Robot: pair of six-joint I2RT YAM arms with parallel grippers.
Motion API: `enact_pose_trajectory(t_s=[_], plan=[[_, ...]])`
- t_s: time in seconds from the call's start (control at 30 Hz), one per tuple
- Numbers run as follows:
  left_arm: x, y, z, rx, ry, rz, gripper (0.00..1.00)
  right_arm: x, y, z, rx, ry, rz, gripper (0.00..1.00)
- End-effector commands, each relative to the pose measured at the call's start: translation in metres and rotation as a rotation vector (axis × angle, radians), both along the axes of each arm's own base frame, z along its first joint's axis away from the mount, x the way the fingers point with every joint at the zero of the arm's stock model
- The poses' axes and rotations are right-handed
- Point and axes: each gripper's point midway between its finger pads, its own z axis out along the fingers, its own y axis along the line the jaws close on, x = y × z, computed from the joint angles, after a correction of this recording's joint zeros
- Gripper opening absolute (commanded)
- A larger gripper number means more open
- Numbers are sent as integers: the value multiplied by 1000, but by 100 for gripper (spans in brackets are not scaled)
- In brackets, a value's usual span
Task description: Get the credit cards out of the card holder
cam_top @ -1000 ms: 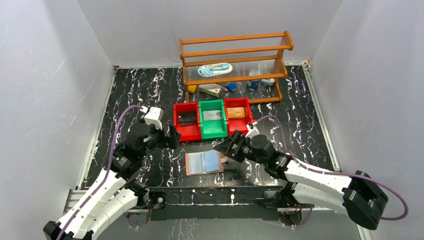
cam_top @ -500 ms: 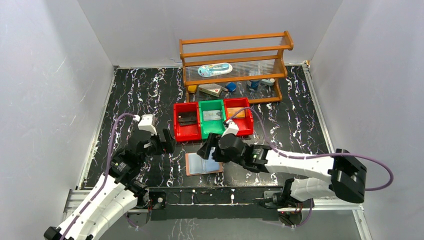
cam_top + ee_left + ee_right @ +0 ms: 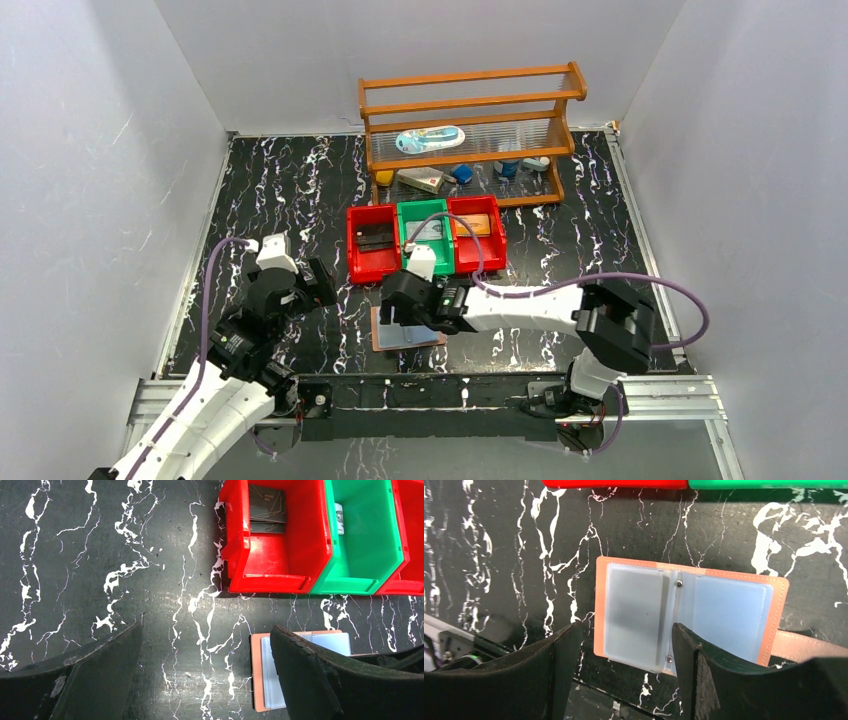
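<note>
While the card holder (image 3: 410,335) lies spread open and flat on the black marbled table (image 3: 280,190), the right gripper (image 3: 398,312) hangs directly over it with its jaws parted and nothing between them. In the right wrist view the two dark fingers (image 3: 556,672) straddle the left clear sleeve of the card holder (image 3: 724,612), and its snap tab (image 3: 804,647) sticks out at 4 o'clock. Whether the fingertips touch the sleeve cannot be told, nor whether any card sits inside the cloudy plastic. Three bins stand in a row touching each other at 12 o'clock from the card holder. A black card (image 3: 375,238) lies in the left red bin (image 3: 358,262), a silver-grey card (image 3: 426,230) in the green bin (image 3: 428,262) and an orange card (image 3: 473,225) in the right red bin (image 3: 492,255). The left gripper (image 3: 318,286) is at 10 o'clock from the card holder and near it, jaws spread wide and empty. Its wrist view looks down between its fingers (image 3: 100,672) at bare table, with the black card (image 3: 267,505) at 1 o'clock and a corner of the card holder (image 3: 261,672) at 4 o'clock. At 12 o'clock beyond the bins stands a wooden rack (image 3: 470,100) with small items on its shelves.
</note>
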Motion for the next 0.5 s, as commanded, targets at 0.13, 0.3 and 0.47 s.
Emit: enact_pose_trajectory(t_s=[0.13,0.3,0.47], plan=[[3,3,8,9,10,32,98,2,23,-7,-109,5,47,75],[4,8,12,11,-12,52,98,-2,30,-23,-149,26,66,74],[3,6,14,-4,-24,43,98,0,31,-36,-205,33,57,73]])
